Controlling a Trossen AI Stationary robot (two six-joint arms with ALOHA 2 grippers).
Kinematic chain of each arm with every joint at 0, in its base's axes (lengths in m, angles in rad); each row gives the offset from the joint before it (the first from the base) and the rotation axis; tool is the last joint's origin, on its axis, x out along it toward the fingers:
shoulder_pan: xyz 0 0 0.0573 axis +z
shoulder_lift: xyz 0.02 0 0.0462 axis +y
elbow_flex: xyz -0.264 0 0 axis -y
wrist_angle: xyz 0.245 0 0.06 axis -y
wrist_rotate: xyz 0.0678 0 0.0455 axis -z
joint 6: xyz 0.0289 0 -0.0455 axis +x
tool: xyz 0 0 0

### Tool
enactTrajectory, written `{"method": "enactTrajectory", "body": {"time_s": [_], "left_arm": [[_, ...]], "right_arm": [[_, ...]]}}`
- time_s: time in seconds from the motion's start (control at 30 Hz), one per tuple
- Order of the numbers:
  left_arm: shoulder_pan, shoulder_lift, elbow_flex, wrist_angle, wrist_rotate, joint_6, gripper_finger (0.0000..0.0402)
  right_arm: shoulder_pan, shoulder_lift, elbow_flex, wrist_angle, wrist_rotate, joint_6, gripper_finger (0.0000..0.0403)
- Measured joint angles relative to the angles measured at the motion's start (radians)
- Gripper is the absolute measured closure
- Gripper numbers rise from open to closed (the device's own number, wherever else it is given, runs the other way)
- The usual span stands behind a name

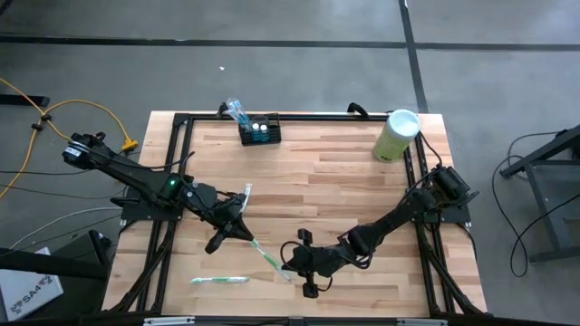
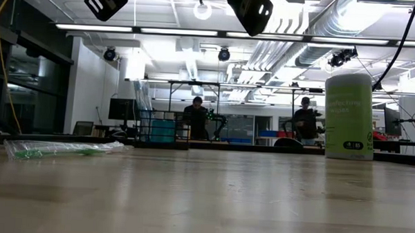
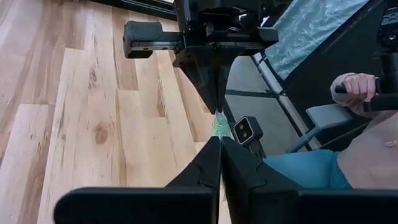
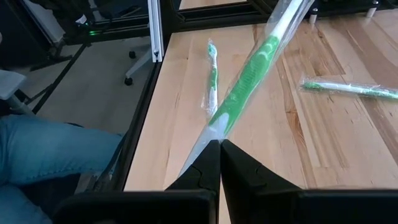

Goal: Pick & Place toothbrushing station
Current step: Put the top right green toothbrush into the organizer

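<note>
Pale wooden table (image 1: 344,181) inside a black metal frame, on a grey concrete floor; beyond it, a bright workshop with people far off.

Toothbrushing station (image 1: 259,131): small black slotted holder at the far edge, left of centre, with a wrapped toothbrush sticking out of it. Well apart from both arms.

Pale green canister (image 1: 396,135) with a white lid at the far right corner.

Left gripper (image 1: 243,228) over the near-left part of the table, fingers (image 3: 208,165) pressed together on one end of a green toothbrush (image 1: 269,258) in clear wrapping. Wrapped brush stretched as a slanted line between the two arms, lifted off the wood.

Right gripper (image 1: 292,263) near the front edge, about centre, fingers (image 4: 205,165) pinched on the other end of the same wrapped brush, its green handle rising away from the tips.

Second wrapped green toothbrush (image 1: 219,280) flat on the table near the front-left edge, just beside the left gripper but not touching it. Third wrapped brush (image 4: 349,89) flat on the wood, seen from the right wrist.

Person's hand (image 3: 356,87) and blue-clad leg past the table edge.
</note>
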Motion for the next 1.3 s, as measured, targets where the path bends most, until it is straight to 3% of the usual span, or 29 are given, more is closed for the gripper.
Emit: {"method": "enactTrajectory", "body": {"time_s": [0.4, 0.7, 1.0, 1.3], "left_arm": [[0.001, 0.000, 0.000, 0.000, 0.001, -0.026, 0.0401], [0.067, 0.000, 0.000, 0.001, 0.002, -0.010, 0.0401], [0.271, 0.000, 0.001, 0.025, 0.000, 0.116, 0.0401], [0.502, 0.000, 0.002, 0.126, 0.000, 0.214, 0.0401]], "right_arm": [[-0.003, 0.000, 0.002, -0.018, -0.029, 0.036, 0.0396], [-0.003, 0.000, 0.002, -0.113, -0.056, 0.172, 0.0317], [0.017, 0.000, 0.002, -0.115, -0.060, 0.269, 0.0251], [0.036, 0.000, 0.001, -0.113, -0.049, 0.298, 0.0251]]}}
